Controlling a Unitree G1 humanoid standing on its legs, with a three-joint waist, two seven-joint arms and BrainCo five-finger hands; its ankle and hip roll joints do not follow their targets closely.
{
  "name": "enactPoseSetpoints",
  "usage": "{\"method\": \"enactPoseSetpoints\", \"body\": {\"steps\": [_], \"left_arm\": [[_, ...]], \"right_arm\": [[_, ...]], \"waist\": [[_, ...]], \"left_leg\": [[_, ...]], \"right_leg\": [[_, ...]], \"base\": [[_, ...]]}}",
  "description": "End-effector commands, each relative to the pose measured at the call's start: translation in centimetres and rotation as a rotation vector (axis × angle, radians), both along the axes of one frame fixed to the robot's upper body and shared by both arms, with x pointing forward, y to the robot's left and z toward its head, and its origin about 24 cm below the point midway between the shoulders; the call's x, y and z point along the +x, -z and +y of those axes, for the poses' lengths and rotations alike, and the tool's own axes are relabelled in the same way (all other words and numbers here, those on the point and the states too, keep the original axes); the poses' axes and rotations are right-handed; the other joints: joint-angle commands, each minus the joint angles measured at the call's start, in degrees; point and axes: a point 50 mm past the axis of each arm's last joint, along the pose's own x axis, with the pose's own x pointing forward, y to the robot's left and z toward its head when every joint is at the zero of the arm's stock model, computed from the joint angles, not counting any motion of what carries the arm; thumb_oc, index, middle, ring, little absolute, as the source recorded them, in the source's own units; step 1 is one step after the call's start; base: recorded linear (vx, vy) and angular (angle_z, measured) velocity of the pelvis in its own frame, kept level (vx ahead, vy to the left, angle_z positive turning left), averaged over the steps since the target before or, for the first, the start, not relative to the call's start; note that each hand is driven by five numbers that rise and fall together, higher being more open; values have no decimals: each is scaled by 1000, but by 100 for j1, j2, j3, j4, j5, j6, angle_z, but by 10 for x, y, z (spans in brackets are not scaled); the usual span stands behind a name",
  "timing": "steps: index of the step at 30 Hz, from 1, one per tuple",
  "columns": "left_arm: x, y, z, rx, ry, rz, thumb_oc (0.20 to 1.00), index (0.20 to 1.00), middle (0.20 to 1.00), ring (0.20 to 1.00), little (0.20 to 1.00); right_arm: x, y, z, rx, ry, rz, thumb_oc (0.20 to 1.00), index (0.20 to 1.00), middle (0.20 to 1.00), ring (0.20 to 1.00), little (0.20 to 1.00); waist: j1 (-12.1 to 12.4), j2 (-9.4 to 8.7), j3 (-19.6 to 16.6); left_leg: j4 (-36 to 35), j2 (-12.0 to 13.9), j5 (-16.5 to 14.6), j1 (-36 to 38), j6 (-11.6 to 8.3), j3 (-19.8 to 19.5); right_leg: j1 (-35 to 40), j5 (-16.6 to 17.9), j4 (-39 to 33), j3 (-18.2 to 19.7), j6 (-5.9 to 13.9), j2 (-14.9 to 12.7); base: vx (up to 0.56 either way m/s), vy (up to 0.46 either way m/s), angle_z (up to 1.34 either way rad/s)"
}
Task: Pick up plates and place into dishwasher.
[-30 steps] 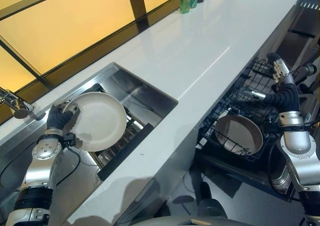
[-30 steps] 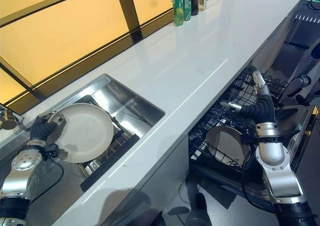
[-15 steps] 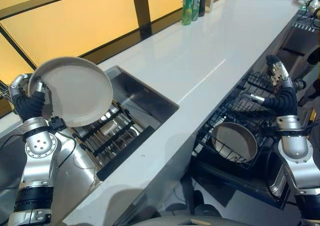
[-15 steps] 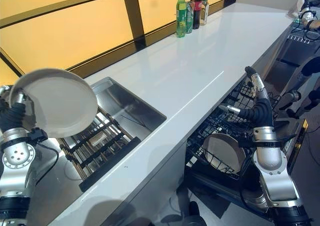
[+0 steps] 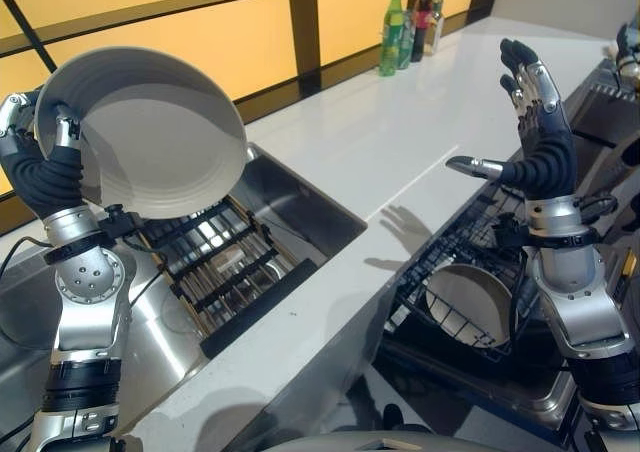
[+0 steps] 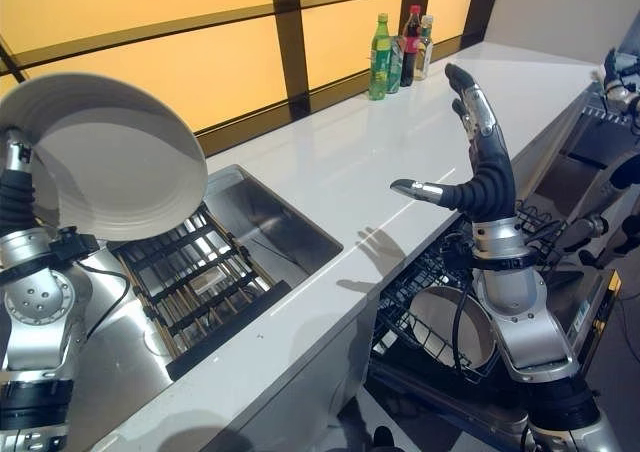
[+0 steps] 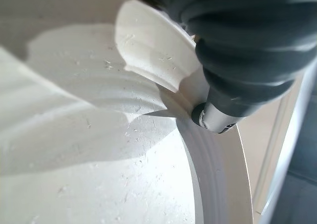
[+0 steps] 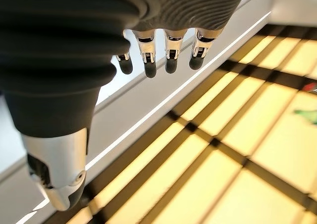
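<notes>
Left eye view: left hand [image 5: 40, 167] is closed on the rim of a white plate [image 5: 150, 132], lifted above the sink [image 5: 300, 207]. Dishwasher rack [image 5: 455, 272] lies toward 4 o'clock (below the bench's front edge), nearer to the right hand [image 5: 540, 122], which is spread wide and empty.

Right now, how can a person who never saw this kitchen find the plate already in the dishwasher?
Follow the white counter to its right edge, where the dishwasher rack stands pulled out below. The racked plate leans in its black wires, below the open right hand; the other plate is in the left hand.
</notes>
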Motion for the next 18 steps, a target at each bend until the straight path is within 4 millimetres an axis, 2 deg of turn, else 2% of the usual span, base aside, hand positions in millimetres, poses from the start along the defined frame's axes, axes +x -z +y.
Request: {"method": "enactPoseSetpoints", "body": {"steps": [1, 5, 11, 18], "left_arm": [[8, -28, -21, 59, 96, -100, 200, 200, 200, 200, 200], [12, -29, -29, 59, 129, -100, 200, 200, 200, 200, 200], [20, -28, -45, 41, 211, -90, 200, 200, 200, 200, 200], [28, -23, -71, -19, 341, -80, 200, 200, 200, 200, 200]], "right_arm": [[-9, -34, 17, 53, -91, -180, 1000, 1000, 1000, 1000, 1000], [-7, -40, 25, 81, -143, -176, 1000, 1000, 1000, 1000, 1000], [1, -37, 51, 54, -331, -49, 1000, 1000, 1000, 1000, 1000], [7, -26, 94, 56, -555, 110, 1000, 1000, 1000, 1000, 1000]], "waist": [[95, -161, -288], [131, -181, -324], [208, -201, -383], [309, -204, -452]], "left_leg": [[408, -84, -118, -425, 82, -204], [398, -83, -99, -435, 90, -222], [369, -85, -46, -467, 106, -303], [298, -79, 15, -469, 101, -402]], "right_leg": [[399, -705, 351, -118, 277, -277], [411, -704, 347, -144, 261, -255], [405, -756, 420, -233, 210, -211], [463, -754, 370, -322, 174, -194]], "base": [[-44, -21, 5], [-49, -12, 2], [-64, -10, 0], [-49, -3, 6]]}}
